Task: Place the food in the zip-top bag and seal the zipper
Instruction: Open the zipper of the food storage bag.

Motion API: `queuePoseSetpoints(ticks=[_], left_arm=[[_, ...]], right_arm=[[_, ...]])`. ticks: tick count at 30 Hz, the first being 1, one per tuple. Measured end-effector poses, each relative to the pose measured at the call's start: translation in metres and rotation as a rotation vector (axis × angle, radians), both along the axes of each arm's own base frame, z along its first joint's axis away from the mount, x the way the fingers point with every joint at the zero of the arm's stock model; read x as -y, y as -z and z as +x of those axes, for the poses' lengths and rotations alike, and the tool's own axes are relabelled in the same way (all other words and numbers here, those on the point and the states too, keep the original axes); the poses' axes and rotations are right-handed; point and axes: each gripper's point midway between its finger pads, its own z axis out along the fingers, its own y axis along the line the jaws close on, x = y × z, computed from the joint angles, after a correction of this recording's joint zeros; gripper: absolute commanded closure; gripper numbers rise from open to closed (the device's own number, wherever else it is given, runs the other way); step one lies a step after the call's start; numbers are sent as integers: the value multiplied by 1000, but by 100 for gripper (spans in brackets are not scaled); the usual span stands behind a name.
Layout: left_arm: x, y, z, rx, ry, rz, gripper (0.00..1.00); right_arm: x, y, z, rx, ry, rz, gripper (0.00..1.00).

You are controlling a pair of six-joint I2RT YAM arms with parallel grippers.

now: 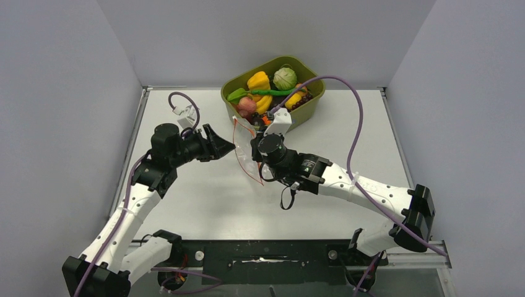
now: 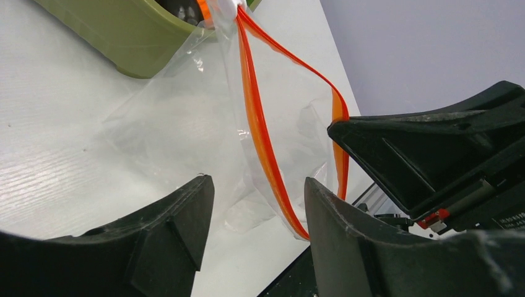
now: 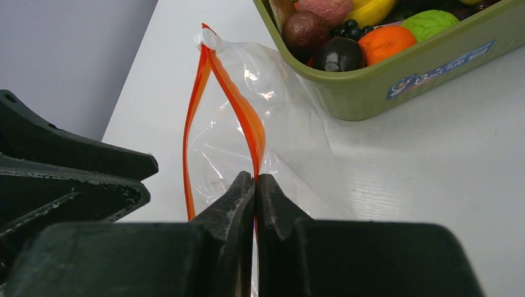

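Right jaws pinch the zipper (image 3: 249, 127) — left jaws wide, just beside the zip-top bag (image 2: 179, 124).

Plain grey walls (image 1: 62, 93) enclose a white table (image 1: 204, 198).

Around the clear crinkly plastic zip-top bag (image 1: 243, 158), the black left gripper (image 1: 231, 147) blocks 9 o'clock, the black right gripper (image 1: 253, 145) blocks 3 to 4 o'clock, the olive-green rectangular plastic tub (image 1: 309, 106) crowds 12 to 1 o'clock, and bare white surface (image 1: 210, 198) leaves 6 to 7 o'clock open.
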Motion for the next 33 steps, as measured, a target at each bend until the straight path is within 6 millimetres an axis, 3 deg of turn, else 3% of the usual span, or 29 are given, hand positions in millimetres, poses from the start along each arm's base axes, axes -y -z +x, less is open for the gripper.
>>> queuePoseSetpoints(ticks=[6,10,14,22,26,29,33], left_arm=[[-4,4,-2,-4,-28,5,40],[-9,17,2,-25,-63,33,41],[-15,32,7,-56,-102,75,51],[-29,44,12,-63,-165,147,80],[-32,51,12,-66,-170,170,87],[-33,57,10,-73,-167,176,85],[-32,64,7,-78,-160,173,71]], right_arm=[[-16,8,1,9,7,-16,100],[-22,14,2,2,9,-11,100],[-24,12,3,6,13,4,100],[-28,7,5,17,20,50,100],[-30,13,4,12,11,57,100],[-32,18,2,4,-3,62,100],[-36,22,0,0,-22,75,100]])
